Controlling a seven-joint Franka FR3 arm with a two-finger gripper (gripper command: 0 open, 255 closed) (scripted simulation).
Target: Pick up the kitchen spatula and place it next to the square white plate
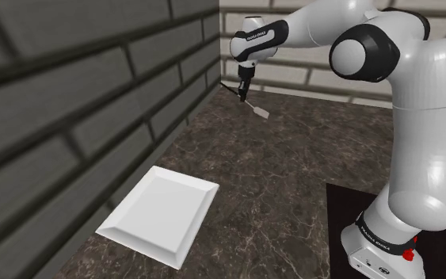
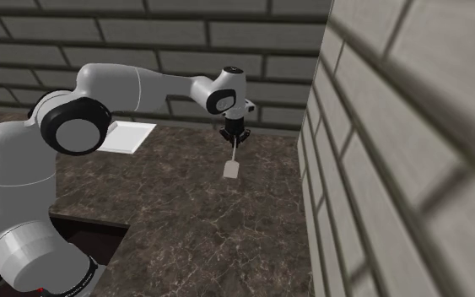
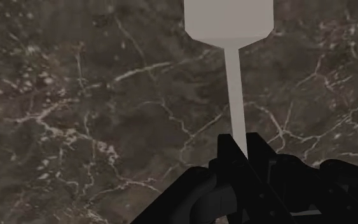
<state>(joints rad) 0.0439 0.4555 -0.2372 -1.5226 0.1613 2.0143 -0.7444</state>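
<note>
Objects are few from where I stand: one pale grey spatula (image 1: pixel 259 111), one square white plate (image 1: pixel 162 214), and one white arm (image 1: pixel 419 119) carrying one black end effector (image 1: pixel 243 89). All of it sits over a dark, white-veined surface (image 1: pixel 292 182) tucked into a corner of two brick walls (image 1: pixel 70 103).

The end effector is pinching the spatula partway along its thin handle. In the wrist view the two fingers (image 3: pixel 225 149) close on that handle, and the flat blade of the spatula (image 3: pixel 228 22) lies out beyond the fingertips. In the second exterior view the spatula (image 2: pixel 231 170) is held about level by the end effector (image 2: pixel 233 137), blade towards the camera, over the surface (image 2: pixel 185 219). I cannot tell whether the blade touches the stone.

The plate (image 2: pixel 130 135) lies flat on the surface beside one wall, well apart from the spatula and the end effector.
</note>
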